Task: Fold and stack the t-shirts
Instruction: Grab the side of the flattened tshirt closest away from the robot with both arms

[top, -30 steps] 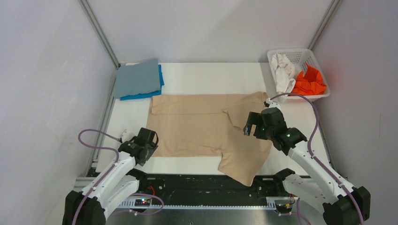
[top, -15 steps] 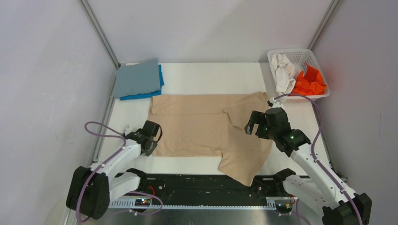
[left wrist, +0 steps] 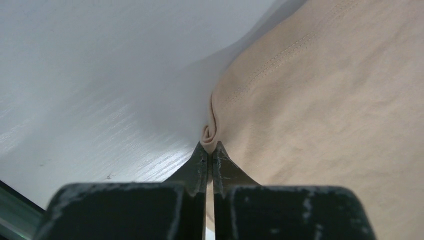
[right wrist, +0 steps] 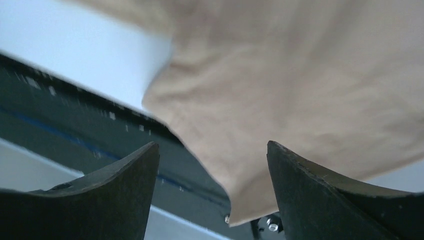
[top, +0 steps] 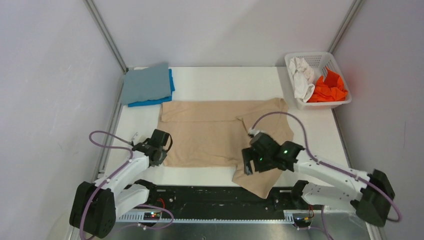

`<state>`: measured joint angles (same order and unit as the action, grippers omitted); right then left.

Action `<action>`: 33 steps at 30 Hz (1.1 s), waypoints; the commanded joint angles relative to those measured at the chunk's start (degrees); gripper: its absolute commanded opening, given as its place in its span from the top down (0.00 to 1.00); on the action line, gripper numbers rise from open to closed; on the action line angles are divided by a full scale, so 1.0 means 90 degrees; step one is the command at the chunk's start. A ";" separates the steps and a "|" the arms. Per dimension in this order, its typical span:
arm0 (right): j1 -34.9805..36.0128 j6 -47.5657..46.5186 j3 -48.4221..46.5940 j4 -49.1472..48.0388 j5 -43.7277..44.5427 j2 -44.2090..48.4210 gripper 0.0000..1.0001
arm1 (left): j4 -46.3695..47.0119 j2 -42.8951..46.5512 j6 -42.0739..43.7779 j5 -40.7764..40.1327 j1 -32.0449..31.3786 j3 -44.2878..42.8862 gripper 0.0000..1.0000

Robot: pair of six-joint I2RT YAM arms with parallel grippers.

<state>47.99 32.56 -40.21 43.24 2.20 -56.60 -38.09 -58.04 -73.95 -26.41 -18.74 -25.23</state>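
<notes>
Left gripper [left wrist: 210, 150] has just snapped together, pinching the near-left hem corner of the tan short-sleeved cloth shirt [top: 210, 132] spread flat ahead of it. Right gripper [right wrist: 212, 146], jaws spread, has swung down over the sleeve [right wrist: 280, 100] drooping off the white table [top: 225, 80] edge. 1 corner secured; the fold likely waits on the right's grab.

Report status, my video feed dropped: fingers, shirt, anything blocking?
Left gripper shut on tan shirt, near-left corner. Right gripper open, low over the sleeve hanging off the table edge. Nothing blocking either arm.
</notes>
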 commanded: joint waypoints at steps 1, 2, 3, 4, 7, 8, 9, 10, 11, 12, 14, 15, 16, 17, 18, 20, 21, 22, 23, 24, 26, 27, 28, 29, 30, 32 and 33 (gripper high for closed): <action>0.1208 0.0715 -0.0034 0.0586 -0.0041 -0.0672 0.18 | 0.0039 0.0144 0.0249 -0.0219 -0.0020 -0.0034 1.00; 0.1425 0.0766 -0.0029 0.0637 -0.0035 -0.0780 0.19 | 0.0036 0.0154 0.0253 -0.0214 -0.0023 -0.0025 1.00; 0.1513 0.0833 -0.0016 0.0660 -0.0011 -0.0999 0.20 | 0.0045 0.0162 0.0246 -0.0186 -0.0020 -0.0022 1.00; 0.1679 0.0864 -0.0011 0.0680 0.0004 -0.1090 0.21 | 0.0053 0.0173 0.0248 -0.0174 -0.0020 -0.0005 1.00; 0.1975 0.1021 0.0077 0.0551 0.0052 -0.1513 0.23 | 0.0069 0.0245 0.0245 -0.0157 -0.0022 0.0027 1.00; 0.2013 0.1065 0.0094 0.0467 0.0152 -0.1602 0.23 | 0.0073 0.0266 0.0247 -0.0159 -0.0020 0.0037 1.00; 0.2032 0.1137 0.0127 0.0419 0.0193 -0.1775 0.24 | 0.0072 0.0291 0.0253 -0.0153 -0.0023 0.0038 1.00; 0.2053 0.1182 0.0139 0.0315 0.0302 -0.1859 0.24 | 0.0072 0.0304 0.0260 -0.0147 -0.0026 0.0040 1.00; 0.2064 0.1293 0.0165 0.0265 0.0361 -0.2025 0.25 | 0.0072 0.0313 0.0259 -0.0144 -0.0019 0.0040 1.00; 0.2077 0.1358 0.0189 0.0173 0.0430 -0.2176 0.28 | 0.0072 0.0320 0.0258 -0.0142 -0.0023 0.0040 1.00; 0.2118 0.1444 0.0224 0.0116 0.0529 -0.2399 0.31 | 0.0079 0.0332 0.0260 -0.0146 -0.0018 0.0047 1.00; 0.2123 0.1453 0.0240 0.0122 0.0584 -0.2459 0.35 | 0.0078 0.0329 0.0264 -0.0157 -0.0020 0.0054 1.00; 0.2120 0.1500 0.0249 0.0134 0.0619 -0.2568 0.37 | 0.0080 0.0319 0.0259 -0.0164 -0.0018 0.0052 1.00; 0.2125 0.1524 0.0256 0.0175 0.0663 -0.2649 0.43 | 0.0081 0.0318 0.0254 -0.0169 -0.0017 0.0050 1.00; 0.2128 0.1550 0.0257 0.0190 0.0683 -0.2677 0.47 | 0.0076 0.0309 0.0250 -0.0170 -0.0020 0.0045 1.00; 0.2117 0.1623 0.0258 0.0297 0.0841 -0.2708 0.65 | 0.0080 0.0310 0.0248 -0.0170 -0.0020 0.0036 1.00; 0.2103 0.1663 0.0258 0.0319 0.0933 -0.2645 0.70 | 0.0076 0.0318 0.0243 -0.0163 -0.0019 0.0028 1.00; 0.2069 0.1698 0.0258 0.0373 0.0979 -0.2597 0.79 | 0.0080 0.0336 0.0252 -0.0157 -0.0017 0.0010 1.00; 0.2050 0.1742 0.0263 0.0396 0.1075 -0.2451 0.82 | 0.0081 0.0356 0.0265 -0.0153 -0.0017 0.0001 1.00; 0.1995 0.1763 0.0266 0.0458 0.1128 -0.2364 0.92 | 0.0074 0.0402 0.0272 -0.0152 -0.0020 -0.0014 1.00; 0.1871 0.1783 0.0259 0.0537 0.1267 -0.2073 1.00 | 0.0076 0.0464 0.0295 -0.0146 -0.0022 -0.0034 1.00; 0.1824 0.1722 0.0259 0.0556 0.1335 -0.1881 1.00 | 0.0078 0.0488 0.0306 -0.0143 -0.0025 -0.0041 1.00; 0.1709 0.1670 0.0254 0.0583 0.1371 -0.1785 1.00 | 0.0076 0.0537 0.0319 -0.0142 -0.0019 -0.0058 1.00; 0.1575 0.1554 0.0228 0.0589 0.1405 -0.1587 1.00 | 0.0079 0.0563 0.0332 -0.0134 -0.0018 -0.0068 1.00; 0.1510 0.1464 0.0204 0.0594 0.1415 -0.1506 1.00 | 0.0081 0.0600 0.0355 -0.0133 -0.0020 -0.0089 1.00; 0.1330 0.1193 0.0071 0.0582 0.1473 -0.1306 1.00 | 0.0086 0.0667 0.0370 -0.0132 -0.0025 -0.0137 1.00; 0.1216 0.0974 -0.0057 0.0584 0.1545 -0.1232 1.00 | 0.0089 0.0687 0.0406 -0.0156 -0.0026 -0.0166 1.00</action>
<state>61.65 46.09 -38.06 47.27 10.46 -71.09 -37.98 -53.32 -71.48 -26.37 -18.74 -25.17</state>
